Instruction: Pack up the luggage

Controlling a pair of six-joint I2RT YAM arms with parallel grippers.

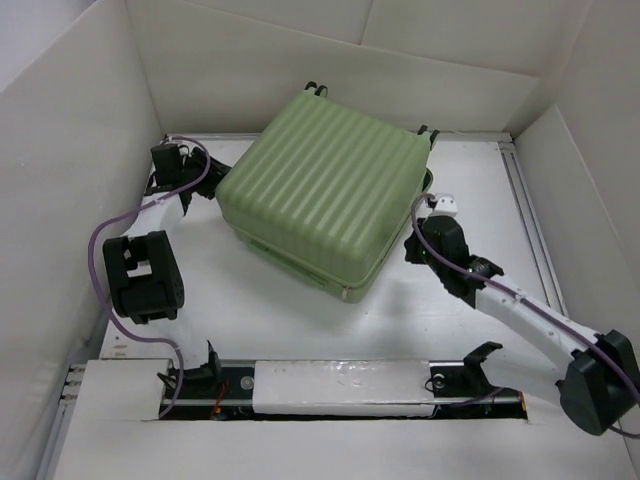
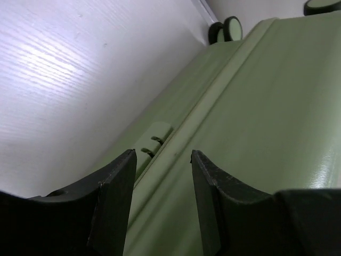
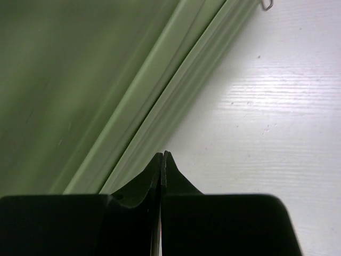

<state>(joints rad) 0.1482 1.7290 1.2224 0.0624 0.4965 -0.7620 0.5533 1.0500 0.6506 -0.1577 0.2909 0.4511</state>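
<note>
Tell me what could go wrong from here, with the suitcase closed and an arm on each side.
1. The left end effector sits over the seam of the suitcase with its jaws apart. Closing there may slip off the smooth plastic.
2. The right end effector is shut, right beside the suitcase. A push from it could slide the suitcase across the table.

No writing, label, brand mark or number can be read in any of the three views — not on the luggage (image 1: 325, 190), and not on anything else around it.
</note>
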